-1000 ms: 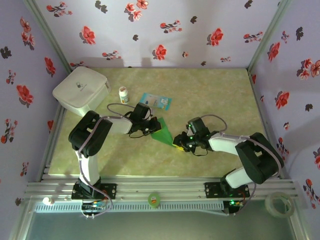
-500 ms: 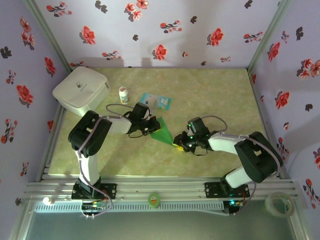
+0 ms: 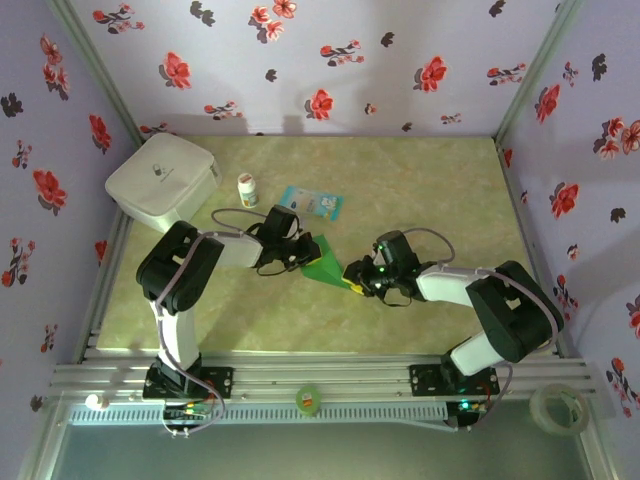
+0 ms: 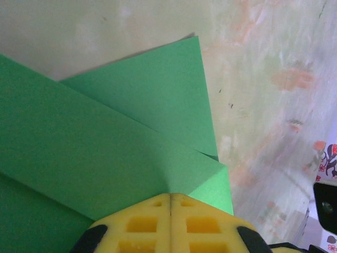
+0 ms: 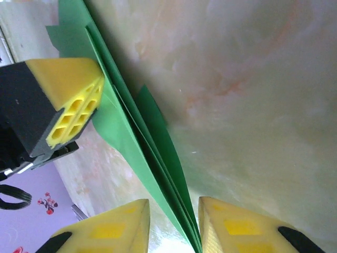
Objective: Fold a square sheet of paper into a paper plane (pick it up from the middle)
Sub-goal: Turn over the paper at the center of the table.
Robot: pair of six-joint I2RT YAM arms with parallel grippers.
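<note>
While left hand [image 4: 170, 200] pinches paper plane [image 4: 131, 137], right hand [image 5: 174, 208] part-open astride

The top camera looked down over the whole surface [image 3: 420, 190]; both wrist cameras peered closely at the same green paper [image 4: 105, 147].

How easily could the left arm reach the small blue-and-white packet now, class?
Probably not freely: the left gripper is shut on the folded bright green paper; the packet lies near, nothing between.

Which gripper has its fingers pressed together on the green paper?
The left gripper: its fingers meet with no gap, clamped on the green paper. On the right gripper the fingers stand apart, the paper's edge between them.
</note>
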